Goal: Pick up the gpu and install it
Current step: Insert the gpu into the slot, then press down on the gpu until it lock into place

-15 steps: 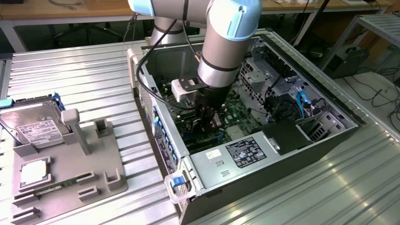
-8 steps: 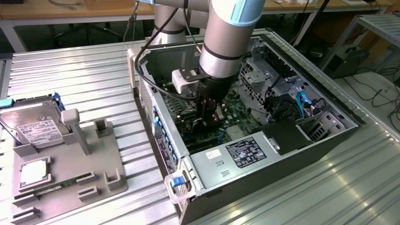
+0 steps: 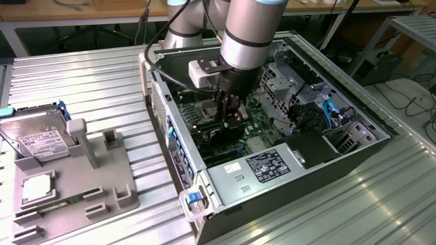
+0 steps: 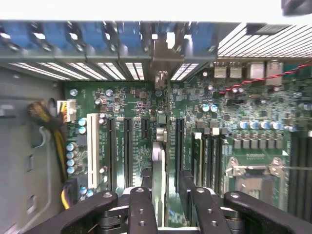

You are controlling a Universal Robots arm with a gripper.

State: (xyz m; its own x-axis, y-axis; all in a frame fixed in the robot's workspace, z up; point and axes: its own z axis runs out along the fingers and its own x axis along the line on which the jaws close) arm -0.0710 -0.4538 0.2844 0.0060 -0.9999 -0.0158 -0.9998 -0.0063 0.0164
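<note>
- Ribbed metal worktop (image 3: 81, 76) under everything, wooden benches and cables in the background.
- Open computer case (image 3: 320, 168) lying on its side across the worktop's middle, green motherboard (image 4: 253, 112) exposed inside, expansion slots and an empty processor socket (image 4: 253, 178) visible in the wrist view.
- Grey robot arm (image 3: 248, 30) reaching down into the case from above.
- Grey parts tray (image 3: 102, 184) near the worktop's edge at the exterior view's left, carrying a silver hard drive (image 3: 34, 135) and a small square processor chip (image 3: 38, 186).
- Gripper (image 4: 167, 192) low over the motherboard, fingers (image 4: 142, 209) part open around the gpu.
- Gpu (image 4: 157, 163) edge-on between the fingers, standing upright among the expansion slots, its pale bracket (image 4: 162, 58) up against the case's slotted rear wall; cannot tell whether fully seated.
</note>
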